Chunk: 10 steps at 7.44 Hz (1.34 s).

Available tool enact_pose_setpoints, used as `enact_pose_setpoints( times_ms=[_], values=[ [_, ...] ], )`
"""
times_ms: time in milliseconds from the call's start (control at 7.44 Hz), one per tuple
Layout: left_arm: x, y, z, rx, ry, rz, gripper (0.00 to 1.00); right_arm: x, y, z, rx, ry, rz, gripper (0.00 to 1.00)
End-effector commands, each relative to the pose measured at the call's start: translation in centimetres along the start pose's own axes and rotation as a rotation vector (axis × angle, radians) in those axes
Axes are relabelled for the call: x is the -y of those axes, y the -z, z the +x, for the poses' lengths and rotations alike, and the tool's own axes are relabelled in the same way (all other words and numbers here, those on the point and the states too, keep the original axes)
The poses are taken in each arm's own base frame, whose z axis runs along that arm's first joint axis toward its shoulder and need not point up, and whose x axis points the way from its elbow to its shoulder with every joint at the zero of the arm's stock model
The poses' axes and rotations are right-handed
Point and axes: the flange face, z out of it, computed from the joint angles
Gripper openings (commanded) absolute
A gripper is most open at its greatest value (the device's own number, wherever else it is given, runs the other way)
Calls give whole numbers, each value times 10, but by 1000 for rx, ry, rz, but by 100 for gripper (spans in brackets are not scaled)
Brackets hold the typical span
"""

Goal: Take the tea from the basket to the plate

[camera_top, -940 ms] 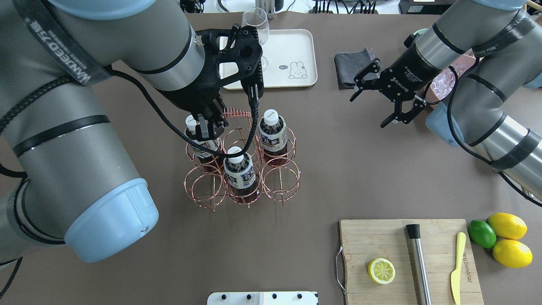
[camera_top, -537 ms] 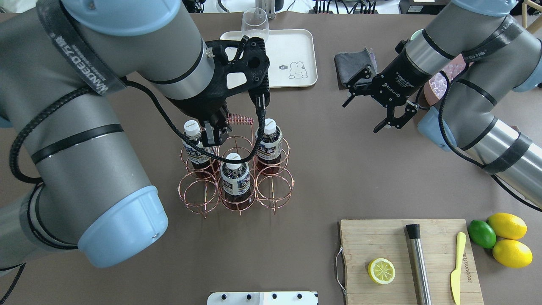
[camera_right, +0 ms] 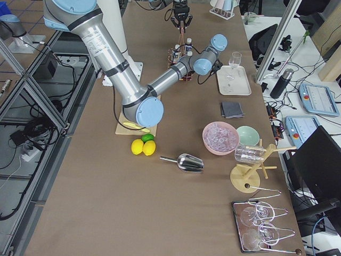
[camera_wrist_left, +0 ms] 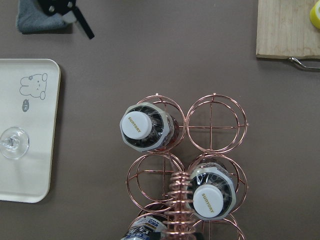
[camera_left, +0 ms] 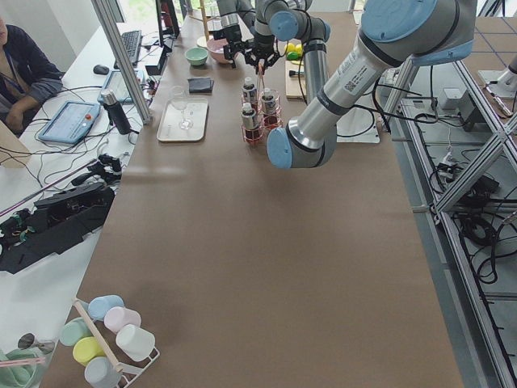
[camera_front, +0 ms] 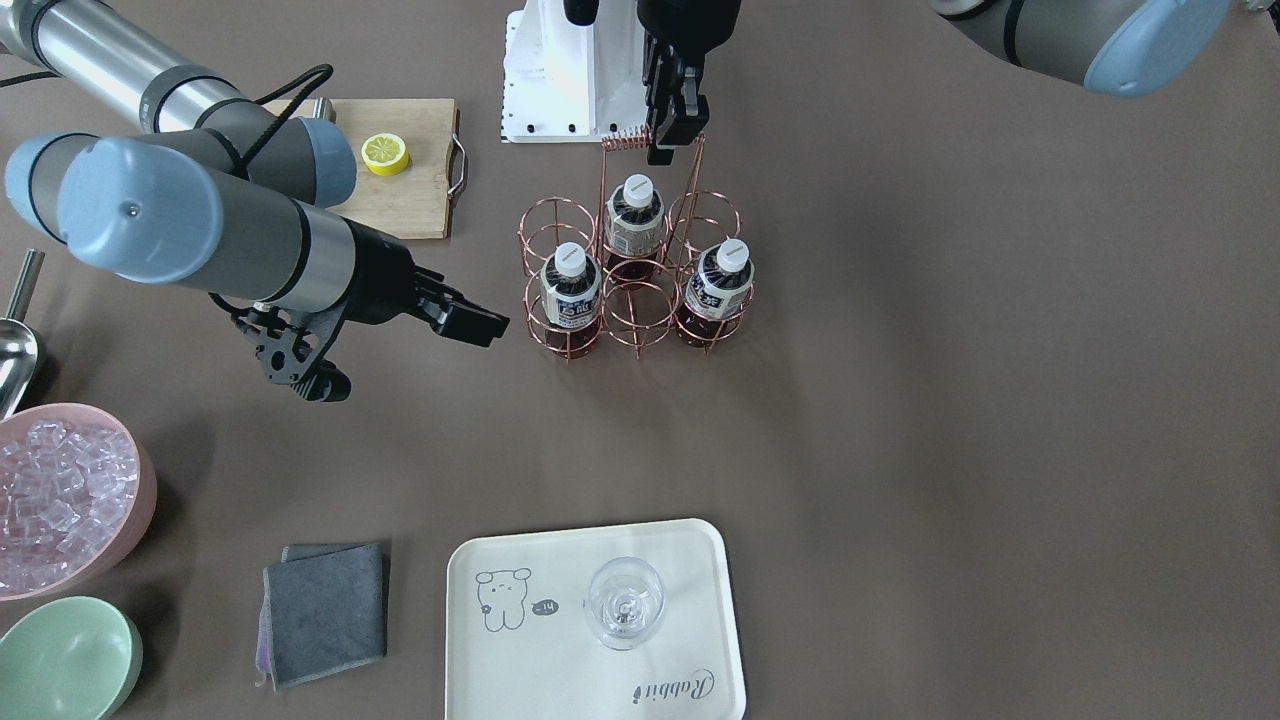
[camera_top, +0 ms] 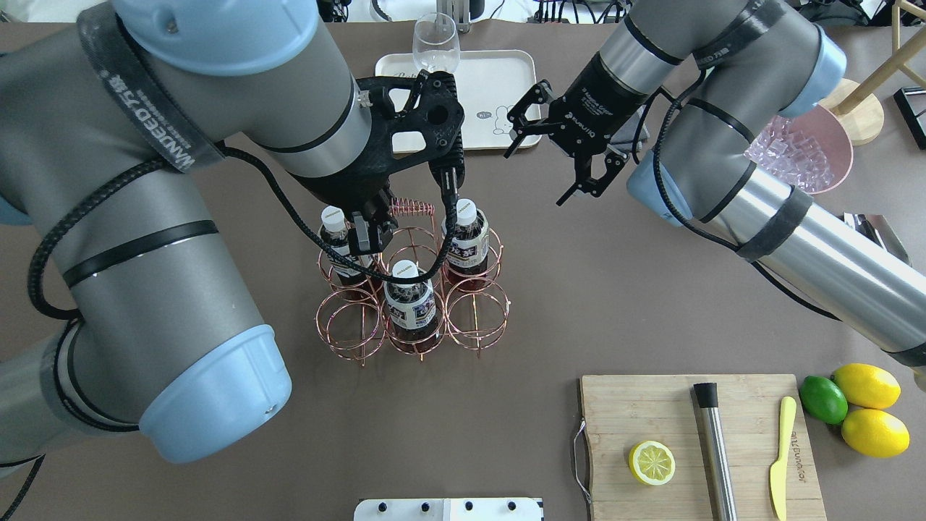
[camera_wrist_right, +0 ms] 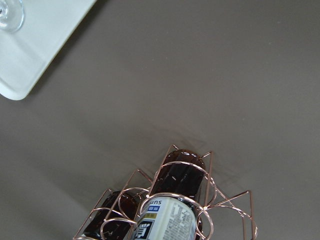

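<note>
Rose-gold copper wire basket (camera_wrist_left: pixel 180 197), dark brown tea (camera_front: pixel 571 288) with white cap and navy-and-cream label, cream-white plate (camera_front: pixel 690 570) with line-drawn rabbit, plain brown bench (camera_front: pixel 950 400).

Copper-toned wire gleams on the basket (camera_top: pixel 409 210), thin and glossy, and in it the tea (camera_top: pixel 409 300) sits in clear smooth plastic with a white plastic cap and a shiny printed label. The plate (camera_front: pixel 560 660) shows a smooth cream finish with a faint sheen, the wine glass (camera_front: pixel 625 600) on it is clear glass, and the table cover (camera_top: pixel 506 434) is flat matt brown. There's a soft grey cloth (camera_front: pixel 325 610), and the cutting board (camera_top: pixel 651 412) shows pale wood grain under a brushed steel rod (camera_top: pixel 716 456).
</note>
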Motion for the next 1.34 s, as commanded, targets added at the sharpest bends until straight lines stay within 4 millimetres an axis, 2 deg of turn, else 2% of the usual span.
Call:
enact_pose_setpoints(
  times_ms=[0,269,403,806,940,1209],
  values=[
    [1,-3,2,-2,6,-4,0,-27,-27,-30,-33,3,-70,100],
    [4,-11,9,-16,1,-8,0,-31,-57,-24,-80,-9,-120,100],
    [4,-12,9,-3,0,-14,0,-31,-64,-23,-97,-18,-155,100],
    [5,-13,11,-3,1,-14,0,-29,-57,-22,-118,-47,-235,100],
    [5,-12,11,-3,0,-13,0,-31,-61,-23,-127,-55,-240,100],
    [5,-11,11,-3,0,-11,0,-42,-74,-40,-145,-58,-251,100]
  ],
)
